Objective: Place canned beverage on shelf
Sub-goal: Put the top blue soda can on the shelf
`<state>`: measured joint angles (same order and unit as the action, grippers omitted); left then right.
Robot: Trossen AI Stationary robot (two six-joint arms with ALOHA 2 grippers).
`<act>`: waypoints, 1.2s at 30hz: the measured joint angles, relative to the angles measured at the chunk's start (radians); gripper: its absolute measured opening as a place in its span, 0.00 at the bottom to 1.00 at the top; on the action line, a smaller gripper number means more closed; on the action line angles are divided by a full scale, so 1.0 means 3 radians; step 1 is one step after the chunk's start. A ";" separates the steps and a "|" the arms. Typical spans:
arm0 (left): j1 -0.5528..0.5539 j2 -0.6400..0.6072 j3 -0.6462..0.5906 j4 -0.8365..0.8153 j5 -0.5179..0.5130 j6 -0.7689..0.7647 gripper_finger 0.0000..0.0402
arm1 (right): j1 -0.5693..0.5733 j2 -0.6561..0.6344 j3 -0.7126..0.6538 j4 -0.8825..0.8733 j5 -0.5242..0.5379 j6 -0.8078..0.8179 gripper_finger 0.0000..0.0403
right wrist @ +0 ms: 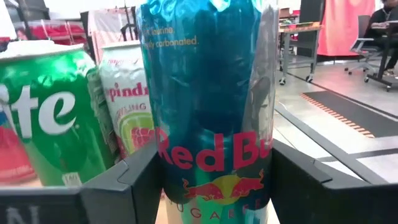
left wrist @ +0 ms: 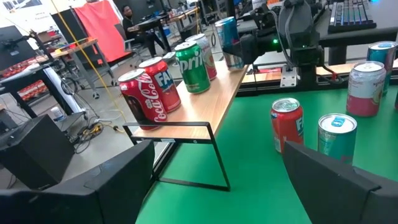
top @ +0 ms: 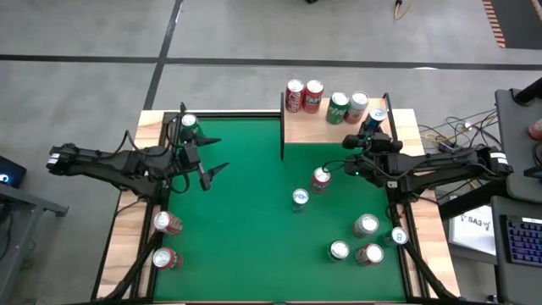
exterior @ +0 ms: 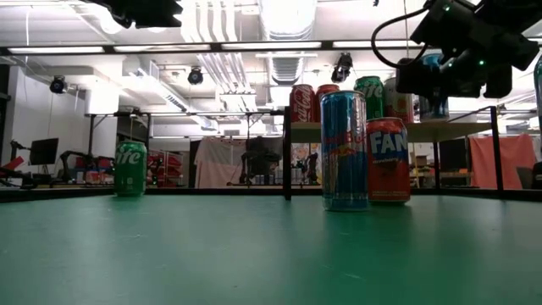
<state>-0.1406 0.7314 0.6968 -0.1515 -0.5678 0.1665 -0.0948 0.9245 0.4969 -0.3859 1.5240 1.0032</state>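
Right gripper (top: pixel 373 129) at the shelf's (top: pixel 305 127) right end — fingers open around a tall blue can (right wrist: pixel 208 106), beside four cans. Left gripper (top: pixel 213 161) waits over the tabletop's (top: pixel 246 220) left side — fingers spread.

The high view looks straight down on the whole table (top: pixel 246 212) from well above. The low view sits at tabletop level, facing level across the felt toward the shelf (exterior: pixel 440 130) and the room behind. The left wrist view looks across the table at the shelf (left wrist: pixel 205 102) from some way off. The right wrist view is pressed close to a blue can (right wrist: pixel 208 106), which the high view also shows.
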 joint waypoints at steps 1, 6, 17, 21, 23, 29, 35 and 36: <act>0.0000 0.0001 0.0000 0.0000 0.0000 0.0000 0.84 | 0.0000 0.0000 0.0000 -0.0001 -0.0019 -0.0027 0.55; 0.0000 0.0003 0.0000 -0.0002 0.0000 0.0001 0.84 | -0.0008 0.0005 0.0000 -0.0009 -0.0041 -0.0060 0.60; 0.0000 0.0003 0.0000 -0.0012 0.0000 0.0000 0.84 | -0.0014 0.0000 -0.0008 -0.0001 -0.0016 -0.0031 0.70; 0.0000 0.0003 0.0000 -0.0021 0.0000 0.0000 0.84 | -0.0033 -0.0001 -0.0006 -0.0002 -0.0018 -0.0030 0.76; 0.0000 0.0003 0.0000 -0.0021 0.0000 0.0000 0.84 | -0.0036 -0.0001 0.0016 -0.0004 -0.0013 -0.0060 0.78; 0.0000 0.0003 0.0000 -0.0021 0.0000 0.0000 0.84 | -0.0036 -0.0003 0.0260 0.0003 0.0069 -0.0456 0.81; 0.0000 0.0003 0.0000 -0.0022 0.0000 0.0000 0.84 | -0.0036 -0.0003 0.0609 0.0000 0.0118 -0.0948 0.81; 0.0000 0.0003 0.0000 -0.0022 0.0000 0.0000 0.84 | -0.0036 -0.0003 0.0668 0.0000 0.0139 -0.1001 0.81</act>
<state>-0.1406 0.7322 0.6968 -0.1581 -0.5678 0.1665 -0.1055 0.9237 0.6972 -0.3859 1.5658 0.7029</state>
